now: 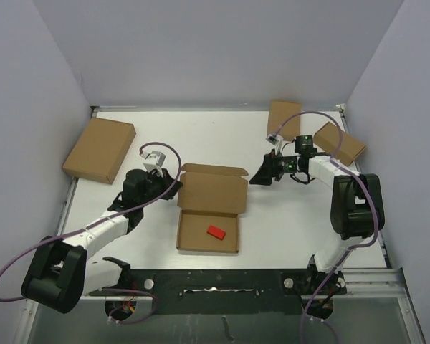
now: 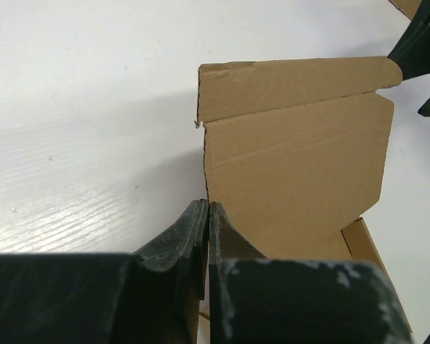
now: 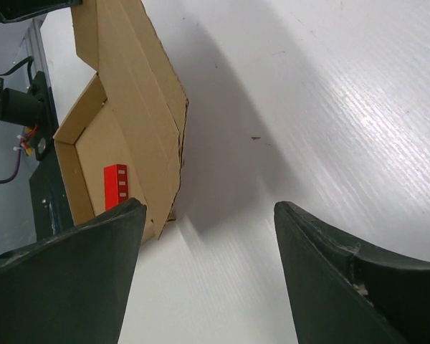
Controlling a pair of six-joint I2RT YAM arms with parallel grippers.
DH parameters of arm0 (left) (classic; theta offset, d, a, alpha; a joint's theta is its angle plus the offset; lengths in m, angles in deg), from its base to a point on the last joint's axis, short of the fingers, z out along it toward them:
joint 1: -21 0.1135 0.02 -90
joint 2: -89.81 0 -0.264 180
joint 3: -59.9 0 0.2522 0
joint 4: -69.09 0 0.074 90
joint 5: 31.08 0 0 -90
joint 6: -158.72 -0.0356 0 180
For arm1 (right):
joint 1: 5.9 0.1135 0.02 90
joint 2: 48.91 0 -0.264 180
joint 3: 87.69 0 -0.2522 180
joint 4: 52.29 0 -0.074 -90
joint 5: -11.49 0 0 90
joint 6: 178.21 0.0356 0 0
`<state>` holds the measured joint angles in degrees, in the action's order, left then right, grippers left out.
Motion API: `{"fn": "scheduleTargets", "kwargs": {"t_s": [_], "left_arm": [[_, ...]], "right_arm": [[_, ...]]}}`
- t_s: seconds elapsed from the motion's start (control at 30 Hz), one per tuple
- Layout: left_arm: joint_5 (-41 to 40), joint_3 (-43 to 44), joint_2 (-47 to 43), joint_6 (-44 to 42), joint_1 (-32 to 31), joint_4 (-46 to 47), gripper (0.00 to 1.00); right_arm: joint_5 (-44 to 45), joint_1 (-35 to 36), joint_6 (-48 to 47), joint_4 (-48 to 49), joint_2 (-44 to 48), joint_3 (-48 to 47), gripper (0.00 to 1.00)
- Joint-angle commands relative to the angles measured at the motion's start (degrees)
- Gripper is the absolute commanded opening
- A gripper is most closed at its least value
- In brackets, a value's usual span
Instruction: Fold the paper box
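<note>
The paper box (image 1: 208, 231) lies open mid-table, its tray flat and its hinged lid (image 1: 213, 190) raised at the far side. A small red block (image 1: 216, 232) rests inside the tray. My left gripper (image 1: 173, 185) is shut, with its tips (image 2: 208, 209) against the left edge of the lid (image 2: 294, 165); whether cardboard sits between them cannot be told. My right gripper (image 1: 261, 175) stands open just right of the lid, holding nothing. In the right wrist view the gripper (image 3: 208, 215) hovers over bare table, with the box (image 3: 129, 107) and red block (image 3: 115, 185) at upper left.
A larger brown cardboard box (image 1: 99, 149) lies at the far left. Two smaller brown boxes (image 1: 284, 118) (image 1: 339, 142) lie at the far right behind the right arm. Grey walls close in the table on three sides.
</note>
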<state>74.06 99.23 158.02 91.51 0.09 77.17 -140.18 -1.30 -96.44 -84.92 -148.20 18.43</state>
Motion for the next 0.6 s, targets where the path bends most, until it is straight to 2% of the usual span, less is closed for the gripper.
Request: {"fn": "scheduleTargets", "kwargs": {"t_s": [0.0, 0.4, 0.57], "left_arm": [[1.27, 1.08, -2.6, -2.57, -0.62, 4.84, 0.0], [0.49, 0.73, -3.34, -2.26, -0.71, 5.52, 0.0], [0.52, 0.44, -3.58, -2.05, -0.72, 5.84, 0.0]], "right_arm": [[-4.32, 1.57, 1.82, 2.64, 0.06, -1.69, 0.73], [-5.7, 3.88, 0.84, 0.78, -2.07, -1.32, 0.62], [-5.0, 5.0, 0.1, 0.0, -2.69, -1.91, 0.52]]}}
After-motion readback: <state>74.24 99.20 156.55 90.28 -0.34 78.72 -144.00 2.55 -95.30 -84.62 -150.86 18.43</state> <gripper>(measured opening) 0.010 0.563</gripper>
